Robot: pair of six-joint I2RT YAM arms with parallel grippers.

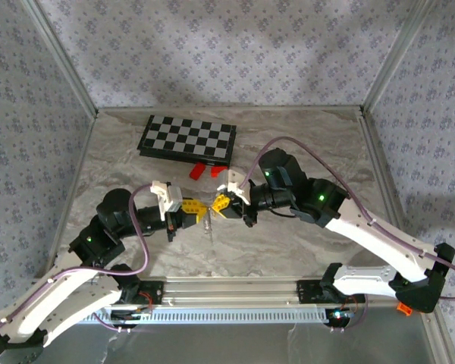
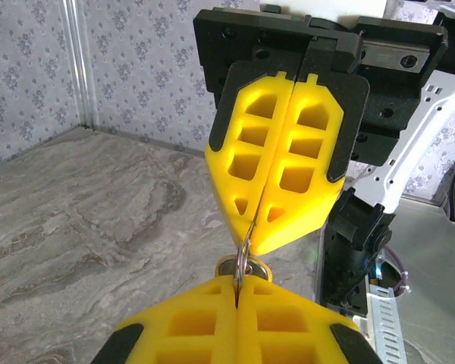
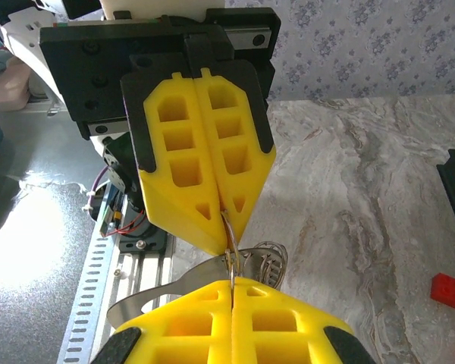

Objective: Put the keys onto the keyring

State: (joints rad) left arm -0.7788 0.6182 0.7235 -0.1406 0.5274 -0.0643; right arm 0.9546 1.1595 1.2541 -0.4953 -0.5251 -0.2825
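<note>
The left claw [image 1: 199, 210] and right claw [image 1: 214, 207] meet tip to tip in front of the black-and-white folding chessboard [image 1: 186, 141], above the grey marble-patterned bench [image 1: 303, 250]. Each claw is pressed together, clamped on the thin pale keyring loop [image 3: 228, 243] that spans the small gap between them. A flat silvery metal piece with a slotted end hangs from the loop beside the right claw's tips. Two small red blocks [image 1: 198, 171] lie between the claws and the chessboard.

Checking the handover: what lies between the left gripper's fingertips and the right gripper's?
The keyring: its thin loop bridges the small gap, pinched by the left gripper and the right gripper, as both wrist views show.
</note>
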